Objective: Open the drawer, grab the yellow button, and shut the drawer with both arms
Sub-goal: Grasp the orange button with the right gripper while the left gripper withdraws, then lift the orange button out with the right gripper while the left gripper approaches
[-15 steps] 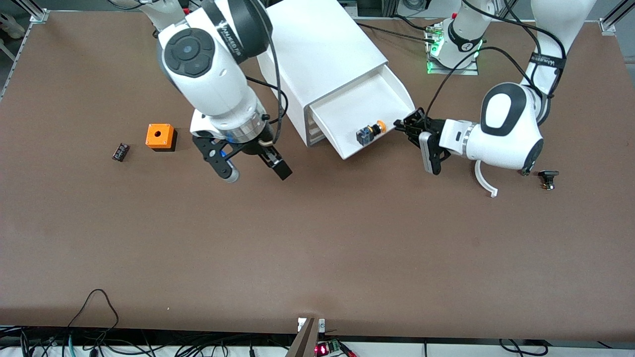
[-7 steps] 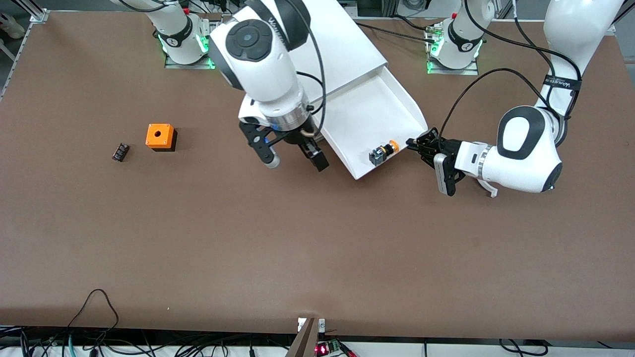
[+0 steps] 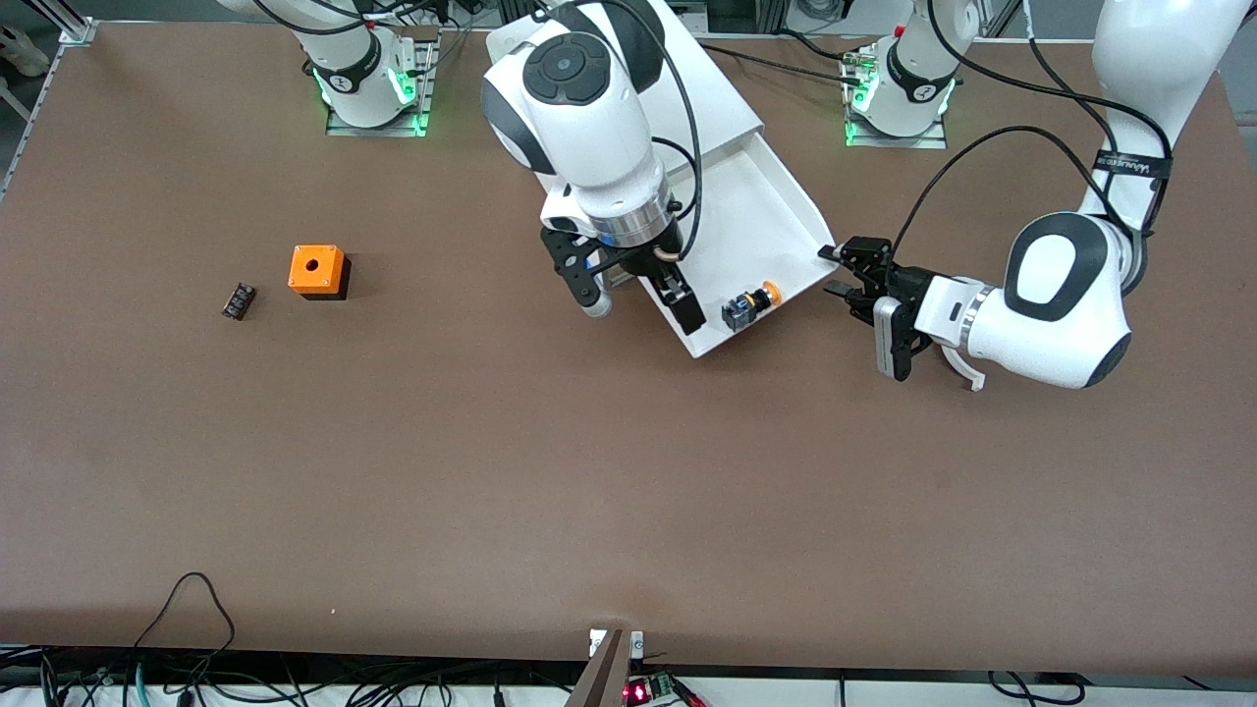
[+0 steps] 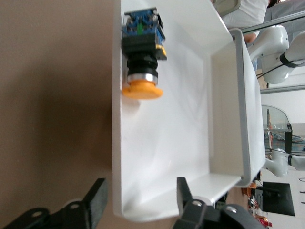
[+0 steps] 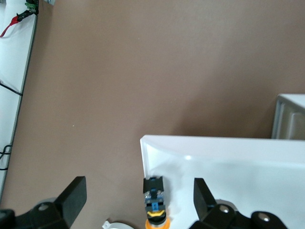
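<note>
The drawer (image 3: 746, 216) stands pulled far out of the white cabinet (image 3: 727, 108). The button (image 3: 748, 302), orange cap on a black and blue body, lies on its side inside, against the front wall. My right gripper (image 3: 640, 306) hangs open over the drawer's front corner toward the right arm's end; in the right wrist view the button (image 5: 155, 205) lies between its spread fingers (image 5: 76, 193). My left gripper (image 3: 833, 270) is open at the other front corner. In the left wrist view its fingers (image 4: 183, 191) straddle the drawer (image 4: 162, 143) wall without touching it, with the button (image 4: 142, 52) farther along.
An orange cube with a hole (image 3: 316, 270) and a small black component (image 3: 238, 300) lie toward the right arm's end of the table. A white curved piece (image 3: 967, 371) lies on the table under the left arm.
The drawer has slid farther out with the button in it. My left gripper has let go of the drawer's front wall and opened. My right arm has swung over the drawer's front.
</note>
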Robot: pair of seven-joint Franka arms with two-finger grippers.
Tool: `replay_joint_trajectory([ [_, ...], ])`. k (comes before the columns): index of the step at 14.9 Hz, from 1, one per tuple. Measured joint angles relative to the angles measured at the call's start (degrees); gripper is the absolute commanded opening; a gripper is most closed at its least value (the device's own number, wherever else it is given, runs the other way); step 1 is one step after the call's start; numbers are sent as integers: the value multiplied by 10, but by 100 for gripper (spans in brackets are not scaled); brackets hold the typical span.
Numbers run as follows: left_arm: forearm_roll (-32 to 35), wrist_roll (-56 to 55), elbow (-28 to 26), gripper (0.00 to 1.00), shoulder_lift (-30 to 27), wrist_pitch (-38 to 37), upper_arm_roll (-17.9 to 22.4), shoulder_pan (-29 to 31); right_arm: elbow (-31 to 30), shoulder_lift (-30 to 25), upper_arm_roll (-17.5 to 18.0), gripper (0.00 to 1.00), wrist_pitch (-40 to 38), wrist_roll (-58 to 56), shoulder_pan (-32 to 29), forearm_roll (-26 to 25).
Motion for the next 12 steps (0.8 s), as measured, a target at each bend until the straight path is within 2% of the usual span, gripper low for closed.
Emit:
replay_joint_trajectory([
  [7,113,-193,130,100,-4,-135,-4,1,1,41,-1,99,64,72,46,-6],
  [12,198,-331,207,100,-17,-169,-14,-10,1,64,-1,99,80,82,61,-23],
])
